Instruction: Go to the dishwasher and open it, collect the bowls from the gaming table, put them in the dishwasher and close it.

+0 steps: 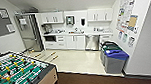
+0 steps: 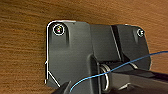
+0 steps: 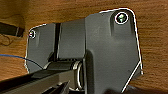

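Observation:
The dishwasher (image 1: 92, 42) is a stainless-steel front set under the counter at the far wall, right of the white cabinet doors, and its door is shut. It stands several metres ahead across a pale floor. The bowls are out of view and the gaming table is at the near left. In both wrist views the robot's dark plate hangs over a brown surface (image 2: 22, 50), and I cannot make out either gripper's state there.
A foosball table (image 1: 20, 73) with a green field fills the near left. Two grey bins (image 1: 114, 59) with blue and green lids stand against the right wall. A steel fridge (image 1: 28, 32) is at the far left. Brown carpet (image 1: 93, 81) meets the pale kitchen floor (image 1: 77, 61).

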`<state>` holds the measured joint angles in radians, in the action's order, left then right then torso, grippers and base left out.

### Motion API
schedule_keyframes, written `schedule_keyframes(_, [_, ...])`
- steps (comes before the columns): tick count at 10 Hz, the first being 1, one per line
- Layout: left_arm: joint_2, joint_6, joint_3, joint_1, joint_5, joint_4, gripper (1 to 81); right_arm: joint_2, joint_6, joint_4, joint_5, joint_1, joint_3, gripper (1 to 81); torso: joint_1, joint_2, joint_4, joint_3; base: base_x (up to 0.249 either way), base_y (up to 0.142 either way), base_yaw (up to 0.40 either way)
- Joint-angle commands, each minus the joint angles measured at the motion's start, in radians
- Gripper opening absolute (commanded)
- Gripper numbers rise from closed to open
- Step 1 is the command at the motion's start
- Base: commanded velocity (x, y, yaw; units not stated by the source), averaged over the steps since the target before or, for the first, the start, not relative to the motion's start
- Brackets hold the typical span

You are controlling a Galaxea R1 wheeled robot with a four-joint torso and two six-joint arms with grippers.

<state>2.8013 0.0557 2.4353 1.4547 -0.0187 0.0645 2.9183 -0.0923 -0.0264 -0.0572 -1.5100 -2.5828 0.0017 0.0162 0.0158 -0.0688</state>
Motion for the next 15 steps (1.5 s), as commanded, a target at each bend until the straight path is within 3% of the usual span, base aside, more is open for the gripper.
schedule_keyframes(1, [-0.015, -0.002, -0.005, -0.046, 0.054, 0.011, 81.1, -0.006, 0.003, -0.01, 0.053, 0.044, 0.001, 81.1, 0.0, 0.0, 0.0, 0.0, 0.125, 0.0, 0.0])
schedule_keyframes(15, [-0.015, -0.002, -0.005, -0.046, 0.054, 0.009, 81.1, 0.005, 0.005, -0.021, 0.053, 0.05, 0.001, 81.1, 0.0, 0.0, 0.0, 0.0, 0.124, 0.0, 0.0])
